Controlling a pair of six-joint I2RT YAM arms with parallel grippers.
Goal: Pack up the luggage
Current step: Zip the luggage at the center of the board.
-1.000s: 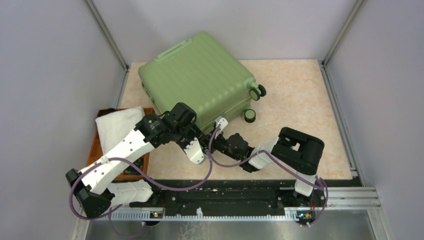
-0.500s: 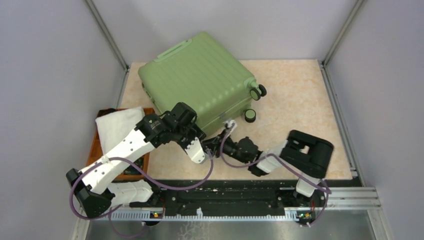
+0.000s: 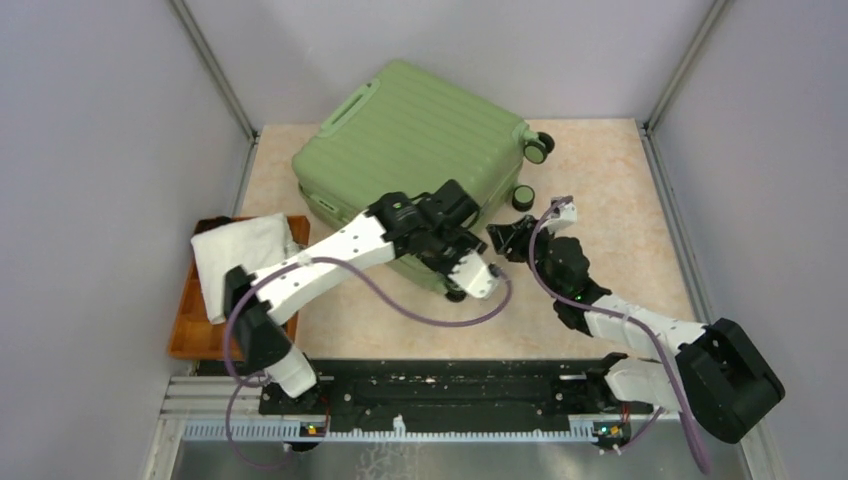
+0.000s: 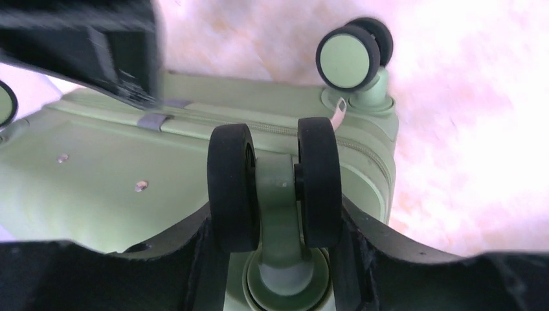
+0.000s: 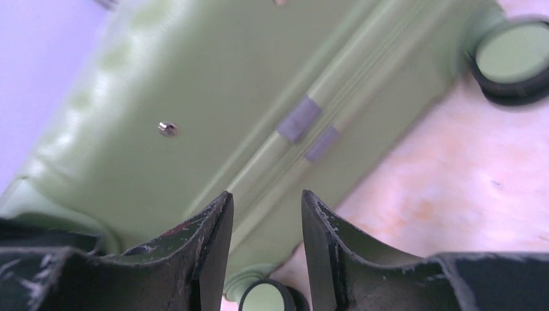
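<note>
I can't read any text, label, brand, number or sign in any of my views. From above, the luggage [image 3: 420,150] shows only a plain ribbed shell. Close up, the grey tabs [image 5: 300,120] by its zipper and the wheel [image 4: 349,61] face carry no lettering I can make out.

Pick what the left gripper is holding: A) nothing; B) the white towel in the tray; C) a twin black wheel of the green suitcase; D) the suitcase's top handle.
C: the left wrist view shows the twin black wheel of the luggage clamped between the fingers of the left gripper.
</note>
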